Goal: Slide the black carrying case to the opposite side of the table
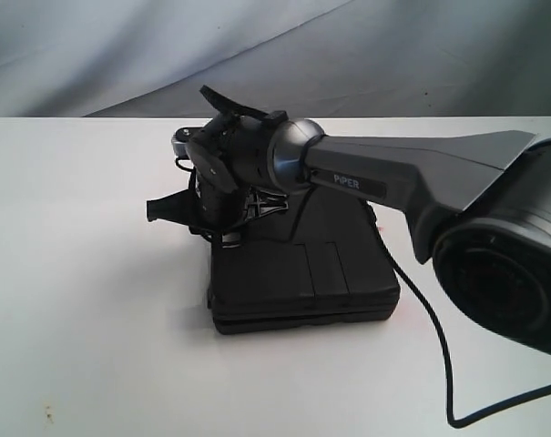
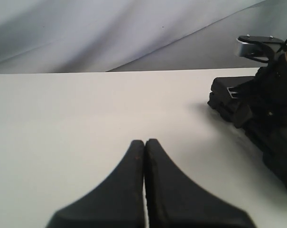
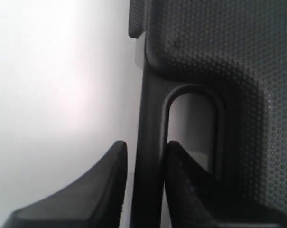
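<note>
The black case (image 1: 302,282) lies flat on the white table (image 1: 75,273), a little right of the middle. My right gripper (image 1: 207,214) reaches down onto its left edge. In the right wrist view, one finger sits inside the handle slot (image 3: 190,128) and the other outside the edge. The right gripper (image 3: 144,145) is part open around the handle bar of the case (image 3: 257,71). My left gripper (image 2: 144,141) is shut and empty, well above bare table (image 2: 62,118). From there the case (image 2: 228,102) shows far off to one side. The left gripper is not in the exterior view.
The right arm (image 1: 393,173) stretches in from the right above the case, and its black cable (image 1: 443,364) loops over the table at the front right. A grey cloth backdrop (image 1: 257,45) hangs behind the table's far edge.
</note>
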Robot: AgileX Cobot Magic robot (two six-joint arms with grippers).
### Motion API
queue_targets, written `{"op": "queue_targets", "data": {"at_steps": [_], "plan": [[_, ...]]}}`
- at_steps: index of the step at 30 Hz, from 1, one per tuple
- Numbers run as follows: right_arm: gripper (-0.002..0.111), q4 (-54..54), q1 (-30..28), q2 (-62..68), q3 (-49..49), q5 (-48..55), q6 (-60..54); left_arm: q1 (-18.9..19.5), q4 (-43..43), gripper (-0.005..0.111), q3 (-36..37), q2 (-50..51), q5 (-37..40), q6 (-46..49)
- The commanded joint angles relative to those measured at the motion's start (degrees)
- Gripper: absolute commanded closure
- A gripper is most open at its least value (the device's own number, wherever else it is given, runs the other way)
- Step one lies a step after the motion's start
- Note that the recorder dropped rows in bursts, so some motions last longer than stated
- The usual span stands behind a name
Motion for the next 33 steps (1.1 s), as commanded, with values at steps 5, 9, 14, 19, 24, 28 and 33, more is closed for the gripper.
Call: {"op": "queue_targets", "data": {"at_steps": [5, 9, 14, 19, 24, 28, 33], "plan": [[0.082, -1.16, 0.85, -1.65, -1.11, 0.50, -0.28, 0.07, -0.46, 0.107, 0.23, -0.13, -0.09, -0.04], [0.082, -0.92, 0.95, -1.55, -1.11, 0.53, -0.28, 0.07, -0.46, 0.107, 0.23, -0.13, -0.09, -0.04], [0.077, -0.03, 0.95, -1.55, -1.11, 1.29, -1.23, 0.07, -0.46, 0.107, 0.23, -0.13, -0.09, -0.04], [0.067, 0.12, 0.95, -1.55, -1.11, 3.00, -1.84, 0.07, -0.46, 0.107, 0.23, -0.13, -0.09, -0.04], [0.067, 0.12, 0.95, -1.67, -1.11, 3.60, -1.84, 0.07, -0.46, 0.107, 0.23, -0.13, -0.09, -0.04], [0.067, -2.09, 0.95, -3.48, -1.11, 3.60, -1.84, 0.07, -0.46, 0.107, 0.23, -0.13, -0.09, -0.04], [0.076, -13.08, 2.34, -7.43, -1.00, 6.00, -2.31, 0.07, -0.46, 0.107, 0.23, -0.13, -0.09, -0.04]]}}
